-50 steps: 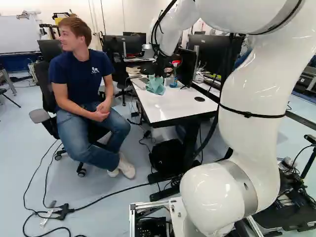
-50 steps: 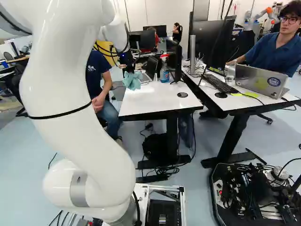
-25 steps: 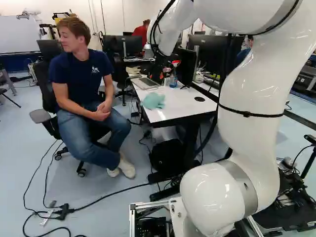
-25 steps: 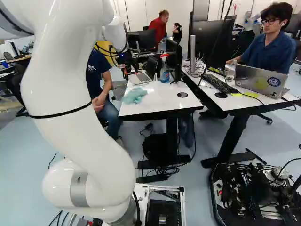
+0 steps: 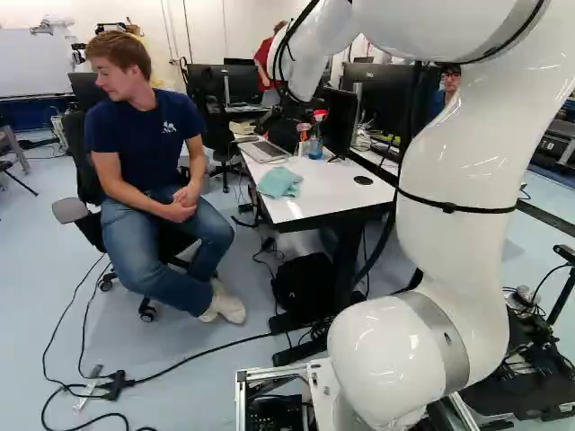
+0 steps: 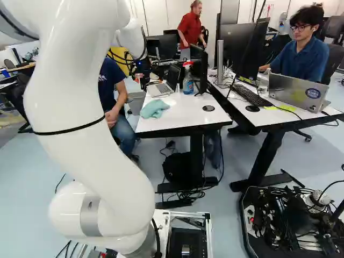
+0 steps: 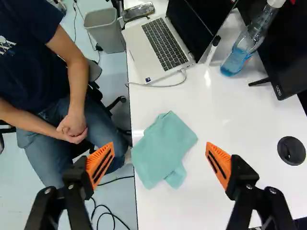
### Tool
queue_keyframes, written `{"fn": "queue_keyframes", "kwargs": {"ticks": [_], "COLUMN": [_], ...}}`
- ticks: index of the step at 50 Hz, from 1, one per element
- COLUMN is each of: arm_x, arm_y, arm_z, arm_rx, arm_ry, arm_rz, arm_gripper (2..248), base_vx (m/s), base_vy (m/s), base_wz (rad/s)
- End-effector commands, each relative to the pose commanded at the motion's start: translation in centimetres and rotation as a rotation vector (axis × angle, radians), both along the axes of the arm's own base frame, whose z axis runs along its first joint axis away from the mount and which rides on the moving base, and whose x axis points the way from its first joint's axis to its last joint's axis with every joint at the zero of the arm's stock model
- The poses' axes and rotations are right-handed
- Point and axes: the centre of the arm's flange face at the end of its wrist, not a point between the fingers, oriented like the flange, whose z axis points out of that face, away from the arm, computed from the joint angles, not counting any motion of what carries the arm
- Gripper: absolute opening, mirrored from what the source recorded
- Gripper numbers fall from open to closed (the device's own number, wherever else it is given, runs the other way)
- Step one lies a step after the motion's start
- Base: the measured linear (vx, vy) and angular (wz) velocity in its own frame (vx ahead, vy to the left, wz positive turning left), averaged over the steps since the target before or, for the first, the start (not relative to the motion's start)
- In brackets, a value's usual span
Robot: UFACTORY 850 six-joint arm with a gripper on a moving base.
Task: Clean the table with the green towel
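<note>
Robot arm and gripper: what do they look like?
The arm is glossy white and rounded, with grey joint rings, black straps and black cables near its far end. The gripper is black; its two fingers carry tapered orange pads with black slits.

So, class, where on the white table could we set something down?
The widest bare patch of table lies between the green towel and the round black disc. A narrower one separates the towel from the white cable. It is crowded towards the far end, with the laptop, spray bottle and monitor.
</note>
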Motion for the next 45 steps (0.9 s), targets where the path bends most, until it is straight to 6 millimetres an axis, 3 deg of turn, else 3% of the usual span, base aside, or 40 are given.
{"fn": "queue_keyframes", "kwargs": {"ticks": [45], "arm_x": [-0.07], "arm_y": [-0.04], "arm_z": [-0.10], "arm_rx": [0.000], "arm_ry": [-0.002], "arm_rz": [-0.001], "arm_gripper": [247], "base_vx": [0.000], "base_vy": [0.000], "base_wz": [0.000]}}
